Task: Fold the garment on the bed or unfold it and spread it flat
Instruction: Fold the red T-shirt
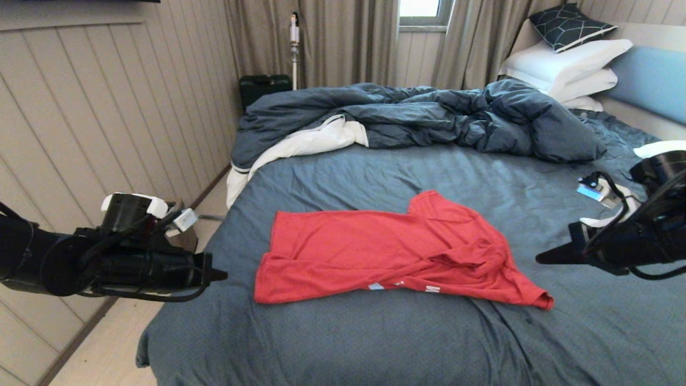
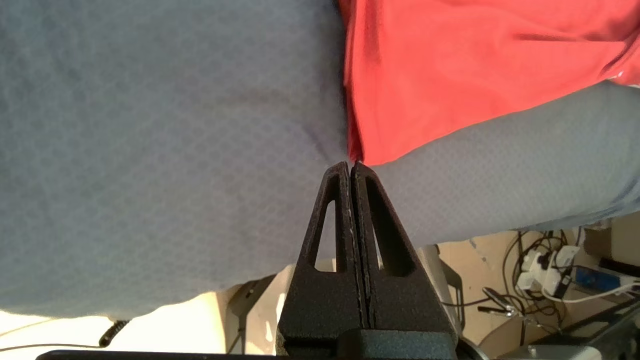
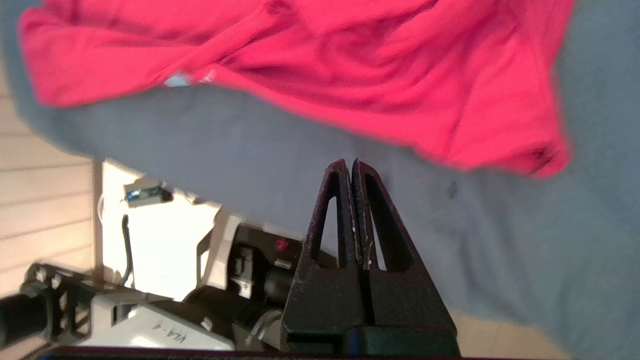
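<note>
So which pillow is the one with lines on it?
The dark pillow on top of the stack by the headboard. It has a pale line pattern; the white pillows under it are plain.

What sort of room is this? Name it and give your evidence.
Most likely a bedroom: a double bed with a rumpled dark duvet, stacked white pillows, and curtains by a window.

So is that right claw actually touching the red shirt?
Apart. In the head view the right gripper hangs beside the red shirt with blue sheet between them; the right wrist view also shows sheet between its shut tips and the shirt's corner.
</note>
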Robot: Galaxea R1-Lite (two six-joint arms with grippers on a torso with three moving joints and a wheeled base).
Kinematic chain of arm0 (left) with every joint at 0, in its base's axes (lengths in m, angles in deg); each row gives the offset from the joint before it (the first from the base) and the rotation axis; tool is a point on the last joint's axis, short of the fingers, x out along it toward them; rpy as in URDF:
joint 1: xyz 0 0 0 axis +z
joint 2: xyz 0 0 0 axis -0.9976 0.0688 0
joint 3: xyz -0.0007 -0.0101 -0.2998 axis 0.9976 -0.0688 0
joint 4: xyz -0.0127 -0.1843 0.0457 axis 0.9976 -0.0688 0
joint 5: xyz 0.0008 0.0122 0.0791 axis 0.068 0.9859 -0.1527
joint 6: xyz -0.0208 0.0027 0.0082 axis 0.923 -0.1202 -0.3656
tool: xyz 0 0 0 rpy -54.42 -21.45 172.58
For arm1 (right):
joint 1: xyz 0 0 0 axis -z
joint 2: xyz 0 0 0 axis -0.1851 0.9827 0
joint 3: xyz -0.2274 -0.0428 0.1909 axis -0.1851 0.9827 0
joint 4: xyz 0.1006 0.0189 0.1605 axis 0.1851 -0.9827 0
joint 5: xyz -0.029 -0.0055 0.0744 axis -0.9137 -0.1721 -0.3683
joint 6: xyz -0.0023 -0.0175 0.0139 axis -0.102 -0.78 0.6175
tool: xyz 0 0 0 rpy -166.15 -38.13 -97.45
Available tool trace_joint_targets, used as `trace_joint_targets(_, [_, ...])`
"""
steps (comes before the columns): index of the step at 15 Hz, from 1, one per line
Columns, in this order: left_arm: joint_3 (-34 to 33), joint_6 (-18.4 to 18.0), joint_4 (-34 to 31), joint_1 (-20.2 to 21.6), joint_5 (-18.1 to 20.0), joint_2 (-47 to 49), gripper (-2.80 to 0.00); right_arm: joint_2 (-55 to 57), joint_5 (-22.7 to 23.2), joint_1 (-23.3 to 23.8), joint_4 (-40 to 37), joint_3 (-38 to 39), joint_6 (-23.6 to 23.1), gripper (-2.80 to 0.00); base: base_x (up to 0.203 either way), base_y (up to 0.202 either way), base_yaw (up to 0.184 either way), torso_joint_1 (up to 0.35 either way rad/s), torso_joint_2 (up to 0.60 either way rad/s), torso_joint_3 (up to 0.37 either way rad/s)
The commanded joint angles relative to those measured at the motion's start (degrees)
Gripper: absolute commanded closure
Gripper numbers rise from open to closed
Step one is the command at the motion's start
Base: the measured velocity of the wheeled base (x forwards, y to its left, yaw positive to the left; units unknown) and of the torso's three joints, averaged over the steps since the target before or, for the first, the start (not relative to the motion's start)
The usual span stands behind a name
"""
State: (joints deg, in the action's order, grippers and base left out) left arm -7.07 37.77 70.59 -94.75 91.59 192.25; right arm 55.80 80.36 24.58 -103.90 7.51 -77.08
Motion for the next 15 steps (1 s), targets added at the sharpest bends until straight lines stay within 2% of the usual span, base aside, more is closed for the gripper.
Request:
trace_joint_targets(1, [1.26,0.28,-0.90,-2.94,-0.77,1.04,0.00,-3.47,1.85,-0.02,0.04,2.22,-0.08,0.00,0.000,0.000,0.000,0.000,0.00,0.000])
trace_joint_targets(3, [3.50,1.81,-4.07,-5.86,-1.05,1.81,0.00,-2.85,3.17,0.07,0.39,2.22,0.00,0.00,0.000,0.000,0.000,0.000,0.00,0.000])
trace_joint_targets(5, [5.38,3.92,-5.39,-6.65,-0.53,3.81,0.00,-2.10,3.26,0.07,2.71,2.96,0.18,0.00,0.000,0.000,0.000,0.000,0.00,0.000])
trace_joint_targets(6, [5.54,4.39,-5.43,-6.73,-0.46,4.77,-2.80,-1.65,3.27,0.07,4.36,3.49,0.18,0.00,0.000,0.000,0.000,0.000,0.00,0.000])
trace_joint_targets(10, [7.09,4.34,-5.01,-6.89,-1.06,7.62,-2.80,-0.40,4.46,0.57,6.86,4.24,0.13,0.00,0.000,0.000,0.000,0.000,0.00,0.000])
trace_joint_targets(15, [9.58,4.45,-4.85,-9.13,-1.84,12.23,-2.80,-0.04,6.13,2.35,7.82,4.49,0.00,0.00,0.000,0.000,0.000,0.000,0.00,0.000])
